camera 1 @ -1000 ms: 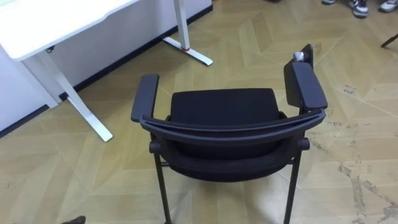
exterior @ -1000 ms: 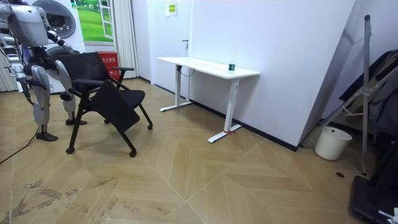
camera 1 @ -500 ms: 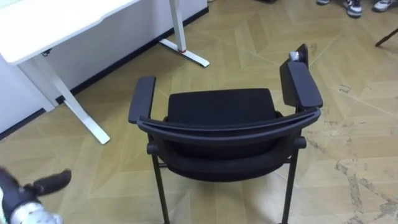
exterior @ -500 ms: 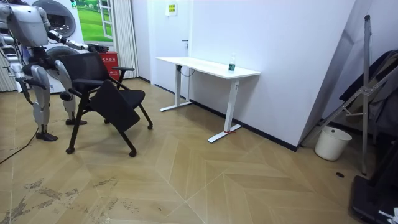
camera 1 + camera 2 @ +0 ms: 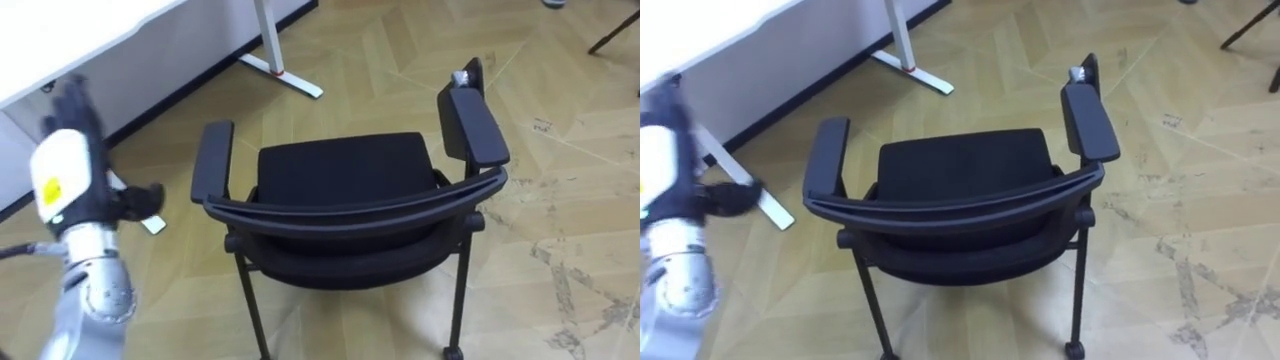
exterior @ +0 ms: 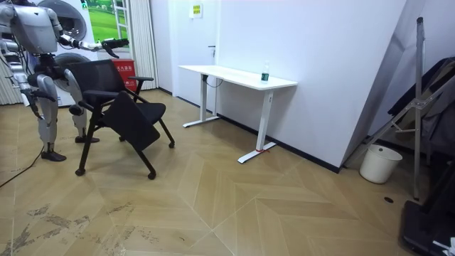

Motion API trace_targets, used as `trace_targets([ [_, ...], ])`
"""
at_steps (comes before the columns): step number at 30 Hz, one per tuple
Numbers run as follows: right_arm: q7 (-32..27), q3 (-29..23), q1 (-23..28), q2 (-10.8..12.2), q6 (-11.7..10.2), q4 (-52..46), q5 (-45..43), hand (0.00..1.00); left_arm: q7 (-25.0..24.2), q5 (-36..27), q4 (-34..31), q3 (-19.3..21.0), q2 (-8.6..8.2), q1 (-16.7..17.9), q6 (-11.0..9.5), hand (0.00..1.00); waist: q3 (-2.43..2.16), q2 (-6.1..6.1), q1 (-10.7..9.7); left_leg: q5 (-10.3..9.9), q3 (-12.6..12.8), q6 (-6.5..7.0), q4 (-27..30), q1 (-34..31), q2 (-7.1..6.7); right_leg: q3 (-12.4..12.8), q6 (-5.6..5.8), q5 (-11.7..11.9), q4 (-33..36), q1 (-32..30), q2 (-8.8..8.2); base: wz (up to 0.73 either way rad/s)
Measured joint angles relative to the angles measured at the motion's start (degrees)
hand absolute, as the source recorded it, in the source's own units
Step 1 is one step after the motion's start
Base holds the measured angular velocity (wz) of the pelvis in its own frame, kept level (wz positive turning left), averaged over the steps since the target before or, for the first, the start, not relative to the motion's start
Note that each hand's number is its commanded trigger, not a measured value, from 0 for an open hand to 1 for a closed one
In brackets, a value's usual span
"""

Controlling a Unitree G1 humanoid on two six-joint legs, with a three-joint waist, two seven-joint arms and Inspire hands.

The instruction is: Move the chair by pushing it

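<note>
The chair point(image 5: 340, 175) seat is matt black cloth, armrests smooth plastic; wood parquet floor point(image 5: 580, 130) scuffed at four o'clock

Pale wooden parquet floor point(image 6: 234, 206), laid in a chevron pattern, runs across the whole room. It is scuffed with grey marks point(image 6: 43, 213) at the room view's lower left. A white desk point(image 6: 227, 75) on white legs stands against a plain white wall point(image 6: 334, 64). What looks like a small bottle point(image 6: 266, 72) stands on its top. Toward the room view's right, a white bucket point(image 6: 380, 164) sits on the floor beside a leaning metal frame point(image 6: 416, 99). A pale curtain point(image 6: 141, 43) hangs at the far left.
</note>
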Motion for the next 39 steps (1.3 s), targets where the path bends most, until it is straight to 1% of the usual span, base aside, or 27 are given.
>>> trace_targets([
  [1, 0.1, 0.2, -0.3, -0.1, 0.0, 0.1, 0.0, 0.0, -1.8, 0.7, 0.0, -1.7, 0.17, -0.7, 0.8, 0.0, -0.01, 0.19, -0.1, 0.0, -0.1, 0.04, 0.0, -0.1, -0.02, 0.0, 0.0, 0.0, 0.0, -0.1, -0.01, 0.0],
  [2, 0.2, 0.2, -0.7, -0.1, 0.1, 0.1, 0.0, 0.0, -3.5, 1.3, -0.6, -2.6, 0.49, -0.9, 1.2, 0.0, -0.01, 0.36, -0.1, 0.0, -0.2, 0.04, 0.0, -0.3, -0.03, 0.1, 0.0, 0.0, 0.0, -0.3, -0.01, 0.0],
  [3, 0.4, 0.2, -0.7, -0.1, 0.1, 0.1, 0.0, 0.0, -4.3, 1.3, -1.0, -2.9, 0.67, -0.9, 1.4, 0.0, 0.04, 0.44, -0.3, 0.0, -0.2, 0.04, 0.0, -0.3, -0.03, 0.1, 0.0, 0.0, 0.0, -0.4, -0.01, 0.0],
  [4, 0.6, 0.1, -0.8, -0.3, 0.1, 0.5, 0.1, 0.0, -5.7, 1.3, -2.3, -3.7, 1.21, -0.9, 2.0, 0.0, 0.14, 0.62, -1.1, 0.0, -0.3, 0.05, 0.1, -0.4, -0.05, 0.0, 0.0, 0.0, 0.0, -0.3, -0.01, 0.04],
  [5, 0.6, 0.1, -1.3, -0.5, 0.1, 1.7, 0.0, 0.0, -7.1, 2.2, -3.6, -4.2, 2.42, -0.9, 2.2, 0.0, 0.27, 0.9, -1.4, 0.0, -0.5, 0.06, 0.1, -0.6, -0.07, -0.1, 0.0, 0.0, 0.0, -0.4, -0.01, 0.06],
  [6, 0.5, 0.1, -1.3, -0.5, 0.1, 1.9, 0.0, 0.0, -7.9, 2.5, -4.3, -4.4, 3.07, -0.9, 2.2, 0.0, 0.29, 1.03, -1.5, 0.0, -0.6, 0.07, 0.2, -0.7, -0.07, -0.1, 0.0, 0.0, -0.1, -0.5, -0.01, 0.05],
  [7, 0.6, 0.1, -1.2, -0.8, 0.1, 2.3, 0.0, 0.0, -9.1, 3.5, -5.5, -4.5, 4.28, -0.9, 2.2, 0.0, 0.38, 1.32, -1.8, 0.0, -0.6, 0.07, 0.2, -0.9, -0.1, -0.1, 0.01, 0.0, -0.1, -0.6, -0.01, 0.0],
  [8, 0.6, 0.1, -1.2, -1.1, 0.1, 3.0, 0.0, 0.0, -10.6, 4.1, -6.4, -4.5, 5.49, -0.9, 2.2, 0.0, 0.3, 1.72, -1.8, 0.0, -0.6, 0.08, 0.2, -0.9, -0.1, -0.1, 0.04, 0.0, -0.2, -0.6, -0.01, 0.0],
  [9, 0.6, 0.1, -1.2, -1.2, 0.1, 3.4, 0.0, 0.0, -11.4, 4.4, -6.9, -4.5, 6.16, -0.9, 2.2, 0.0, 0.31, 1.86, -1.9, -0.1, -0.6, 0.1, 0.3, -0.9, -0.11, -0.1, 0.06, 0.0, -0.2, -0.6, -0.02, 0.0],
  [11, 0.4, 0.1, -1.1, -2.0, 0.1, 4.1, 0.0, 0.0, -14.5, 4.6, -9.4, -4.5, 8.54, -0.9, 2.6, 0.0, 0.6, 2.45, -1.9, -0.1, -0.6, 0.11, 0.3, -0.9, -0.16, -0.1, 0.08, 0.0, -0.3, -0.5, -0.06, 0.0],
  [13, 0.0, 0.1, -1.1, -2.4, 0.0, 4.1, 0.0, 0.0, -16.6, 5.0, -10.9, -4.5, 9.48, -0.9, 2.9, 0.0, 0.7, 2.68, -1.9, -0.1, -0.6, 0.11, 0.2, -0.9, -0.21, -0.1, 0.11, -0.1, -0.4, -0.5, -0.08, 0.0],
  [15, 0.0, 0.1, -1.2, -2.5, -0.1, 4.2, -0.6, 0.0, -18.4, 6.4, -11.7, -4.5, 9.59, -0.9, 3.1, 0.0, 0.64, 2.76, -1.9, -0.1, -0.6, 0.11, 0.2, -0.9, -0.25, -0.1, 0.12, -0.1, -0.7, -0.4, -0.08, 0.0],
  [16, 0.1, 0.1, -1.3, -2.5, -0.3, 4.2, -1.3, 0.0, -19.8, 7.5, -11.9, -4.5, 9.59, -0.9, 3.2, 0.0, 0.46, 3.07, -1.8, -0.1, -0.6, 0.11, 0.1, -0.9, -0.28, -0.1, 0.12, -0.1, -0.7, -0.4, -0.08, 0.0],
  [20, 0.1, 0.1, -1.4, -2.6, -0.9, 4.4, -2.5, 0.0, -24.0, 12.2, -12.5, -4.5, 9.63, -0.9, 4.2, 0.0, 0.42, 3.31, -2.3, -0.1, -0.8, 0.11, 0.0, -0.9, -0.31, -0.2, 0.11, 0.0, -0.8, -0.2, -0.08, 0.02],
  [23, 0.2, 0.0, -1.4, -2.6, -1.3, 4.3, -3.7, 0.0, -27.4, 13.6, -13.6, -4.5, 9.94, -1.0, 4.7, 0.0, 0.49, 3.35, -2.7, -0.1, -0.9, 0.12, 0.0, -1.3, -0.33, -0.7, 0.1, 0.0, -0.8, -0.4, -0.08, 0.07],
  [24, 0.2, 0.0, -1.4, -2.6, -1.3, 4.3, -3.9, 0.0, -28.1, 13.6, -13.7, -4.5, 10.0, -1.0, 4.9, 0.0, 0.5, 3.36, -2.7, -0.1, -0.9, 0.12, 0.0, -1.3, -0.33, -0.7, 0.11, 0.0, -0.8, -0.4, -0.08, 0.0],
  [26, 0.7, -0.1, -1.4, -2.8, -1.3, 4.2, -4.6, 0.0, -31.4, 13.5, -15.2, -4.6, 10.33, -1.0, 6.1, 0.0, 0.63, 3.36, -2.7, -0.1, -0.9, 0.13, 0.0, -1.4, -0.33, -0.6, 0.1, 0.0, -0.7, -0.6, -0.08, 0.0],
  [27, 0.7, -0.1, -1.4, -2.8, -1.3, 4.1, -4.6, 0.0, -32.2, 13.5, -15.7, -4.6, 10.48, -1.0, 6.3, 0.0, 0.66, 3.38, -2.7, -0.1, -0.9, 0.13, 0.1, -1.5, -0.32, -0.6, 0.1, 0.0, -0.7, -0.7, -0.08, 0.0],
  [29, 0.7, -0.3, -1.4, -3.0, -1.3, 3.8, -4.6, 0.0, -35.3, 13.5, -17.5, -4.7, 11.23, -1.2, 7.1, 0.0, 0.66, 3.4, -2.8, -0.1, -0.9, 0.17, 0.3, -1.8, -0.31, -0.6, 0.11, 0.0, -0.7, -0.9, -0.09, 0.0],
  [30, 0.6, -0.3, -1.4, -3.1, -1.3, 3.8, -4.6, 0.0, -36.2, 13.5, -17.8, -4.8, 11.44, -1.3, 7.5, 0.0, 0.66, 3.41, -2.8, -0.1, -0.9, 0.19, 0.4, -1.8, -0.3, -0.6, 0.11, 0.0, -0.7, -0.9, -0.1, 0.0],
  [32, 0.4, -0.3, -1.6, -3.3, -1.3, 3.8, -4.3, 0.0, -39.4, 13.2, -18.2, -4.9, 11.67, -1.9, 8.5, 0.0, 0.62, 3.54, -2.7, -0.2, -0.9, 0.25, 0.7, -1.9, -0.3, -0.6, 0.11, 0.0, -0.6, -0.9, -0.15, 0.0],
  [33, 0.4, -0.3, -1.7, -3.4, -1.3, 3.8, -4.2, 0.0, -40.4, 13.1, -18.2, -5.0, 11.68, -2.1, 8.8, 0.0, 0.62, 3.6, -2.7, -0.2, -0.9, 0.25, 0.7, -1.9, -0.3, -0.6, 0.11, 0.0, -0.6, -0.9, -0.16, 0.0],
  [35, 0.5, -0.3, -2.2, -3.5, -1.3, 3.8, -3.5, 0.0, -44.3, 12.9, -18.5, -5.0, 11.79, -2.4, 9.2, 0.0, 0.52, 3.75, -2.8, -0.2, -0.9, 0.25, 0.7, -1.9, -0.3, -0.6, 0.11, 0.0, -0.7, -0.8, -0.17, 0.0],
  [37, 0.5, -0.3, -2.5, -3.6, -1.3, 3.8, -2.6, 0.0, -46.8, 12.6, -18.8, -5.0, 11.85, -2.4, 9.3, 0.0, 0.47, 3.82, -2.7, -0.2, -0.9, 0.25, 0.7, -1.9, -0.31, -0.6, 0.12, -0.1, -0.7, -0.8, -0.18, 0.0],
  [39, 0.6, -0.3, -2.9, -3.6, -1.3, 3.8, -2.0, 0.0, -49.1, 11.8, -19.3, -5.4, 12.19, -2.4, 9.8, 0.0, 0.47, 3.82, -2.7, -0.2, -1.0, 0.25, 0.7, -1.9, -0.32, -0.6, 0.12, -0.1, -0.7, -0.7, -0.18, 0.0],
])
